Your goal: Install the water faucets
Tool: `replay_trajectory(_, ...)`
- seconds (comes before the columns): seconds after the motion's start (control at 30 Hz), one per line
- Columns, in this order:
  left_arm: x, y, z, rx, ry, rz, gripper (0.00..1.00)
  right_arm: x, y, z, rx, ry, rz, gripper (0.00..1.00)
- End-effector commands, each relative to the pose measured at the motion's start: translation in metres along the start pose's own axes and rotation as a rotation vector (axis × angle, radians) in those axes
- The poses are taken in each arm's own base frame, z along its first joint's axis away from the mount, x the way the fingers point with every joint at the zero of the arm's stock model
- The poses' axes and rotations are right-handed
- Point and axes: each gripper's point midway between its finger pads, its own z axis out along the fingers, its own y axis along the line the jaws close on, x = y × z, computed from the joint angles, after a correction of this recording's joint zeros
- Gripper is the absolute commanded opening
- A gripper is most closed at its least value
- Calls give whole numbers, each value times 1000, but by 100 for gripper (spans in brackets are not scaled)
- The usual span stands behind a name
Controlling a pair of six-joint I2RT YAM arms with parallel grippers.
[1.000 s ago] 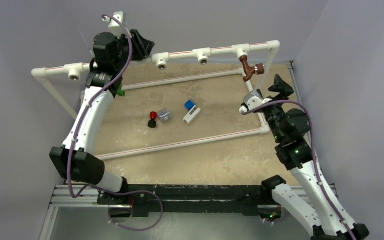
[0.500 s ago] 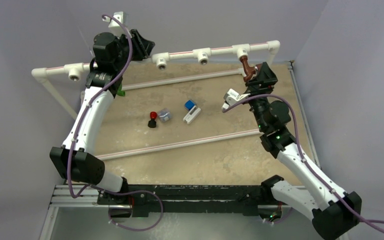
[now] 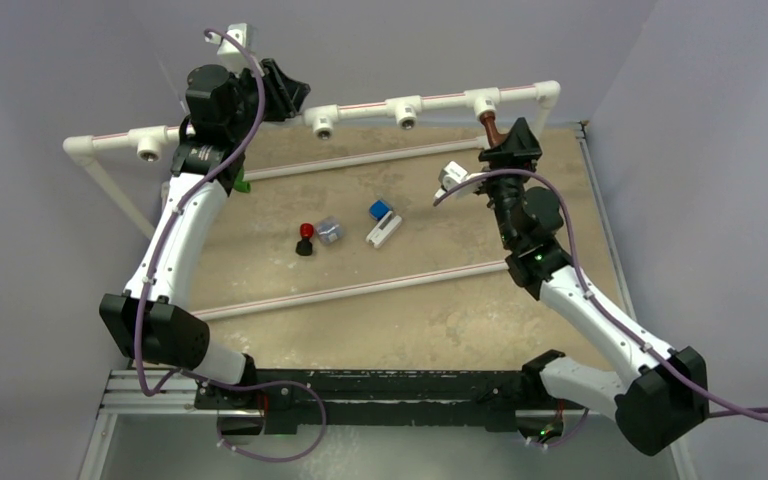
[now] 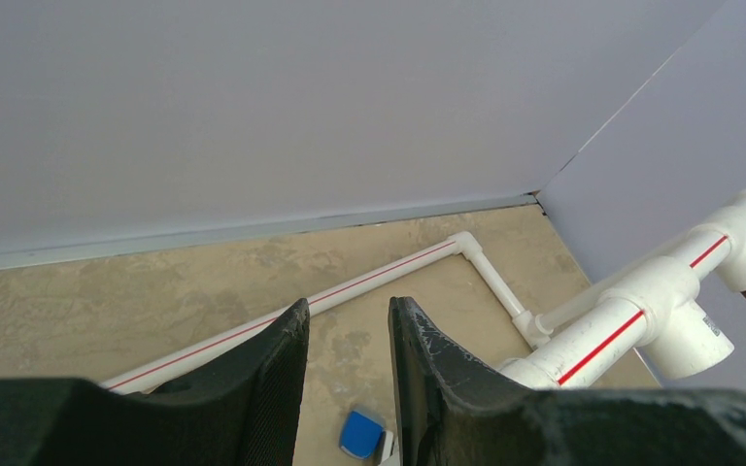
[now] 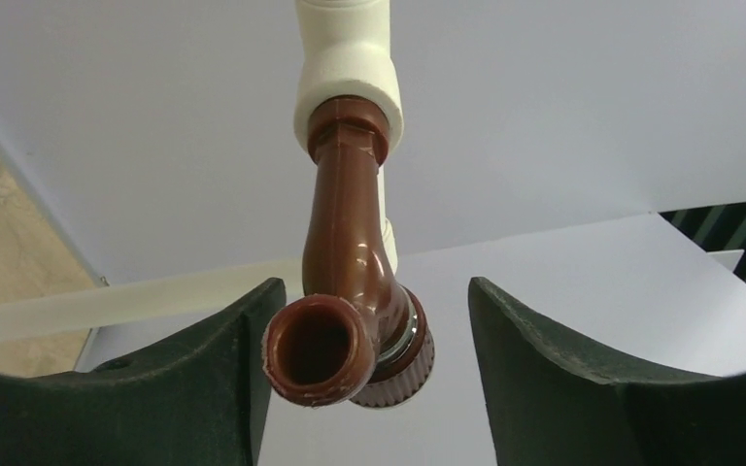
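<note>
Through the right wrist camera I see my right gripper (image 5: 374, 301) spread wide around the reddish-brown faucet (image 5: 350, 243), a dark finger on each side and nothing pinched yet. The faucet hangs from a white tee fitting (image 5: 348, 68) at the right end of the far pipe rail (image 3: 440, 98), its neck in the socket and its open spout facing the camera. The spout rim sits just beside one finger, perhaps brushing it, while the other finger stands clear. Before closing, I would shift sideways so both fingers meet the body together. I would then grip the smooth neck rather than the ribbed collar and push or twist straight along the socket, so the light frame is not dragged askew. My left gripper (image 4: 348, 320) is raised near the far rail with its fingers slightly parted and empty. The green faucet (image 3: 244, 184) lies on the table (image 3: 410, 300) beside the left arm, mostly hidden and not yet fitted.
</note>
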Motion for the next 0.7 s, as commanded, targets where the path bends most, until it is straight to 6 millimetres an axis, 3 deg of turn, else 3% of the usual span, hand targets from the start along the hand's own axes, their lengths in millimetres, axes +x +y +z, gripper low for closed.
replay_trajectory(0.0,48,12,-2,-25,156,-36,34,4,-41,1,129,30,51,67)
replay_trajectory(0.23,50,13,-2,-27,157,-33,34,8,-36,9,129,68,116,26)
replay_trajectory(0.33,50,13,-2,-27,158,-33,34,12,-28,9,123,92,189,0)
replay_trajectory(0.67,49,12,-2,-23,158,-32,34,1,2,8,67,59,634,0)
